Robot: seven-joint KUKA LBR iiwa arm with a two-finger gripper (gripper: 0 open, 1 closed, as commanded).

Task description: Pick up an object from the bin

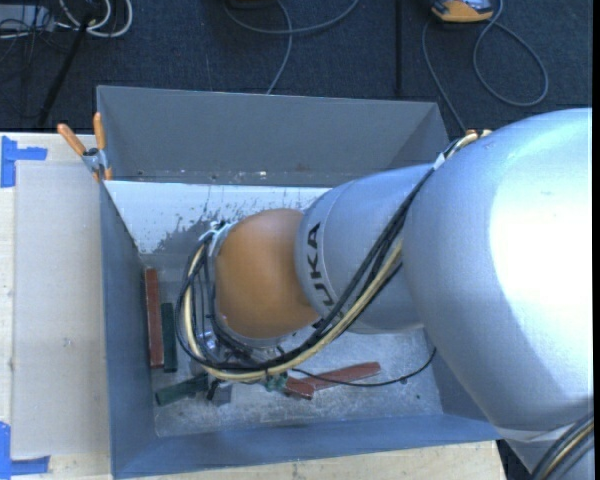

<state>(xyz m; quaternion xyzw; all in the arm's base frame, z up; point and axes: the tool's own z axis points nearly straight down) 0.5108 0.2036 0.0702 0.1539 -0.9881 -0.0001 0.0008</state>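
Pincer [228, 353] sits under the orange cover [265, 273]; opening: can't tell. Dark green stick [183, 391] lies just below-left of it, red-brown strip [332, 376] to its right. Both look thin, stiff, light. I'd pinch across the width, mid-length.

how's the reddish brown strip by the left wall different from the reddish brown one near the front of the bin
The left strip runs front to back along the bin's left wall; the front strip lies nearly crosswise, slightly tilted. The left strip has a dark strip right beside it; the front strip's left end meets the arm's cables. Both are flat, narrow and reddish brown.
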